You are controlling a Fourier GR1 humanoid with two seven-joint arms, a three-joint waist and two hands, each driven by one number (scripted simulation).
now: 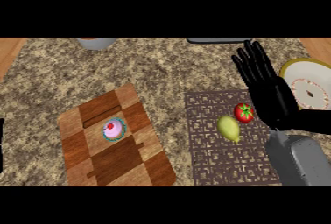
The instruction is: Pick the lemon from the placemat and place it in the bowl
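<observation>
Hovering over the right edge of the placemat [220,162], the right hand [271,94] has its fingers straight and spread, holding nothing. My guess is it's opened up ready to wrap the lemon [228,127]. The lemon lies on the mat just left of the hand, with a tomato [244,112] right beside it, so that could get bumped. The bowl [294,65] sits on the table [161,65] to the right, a short carry. The dark sliver at the left edge is probably the left hand [1,144], but I can't tell its state.
</observation>
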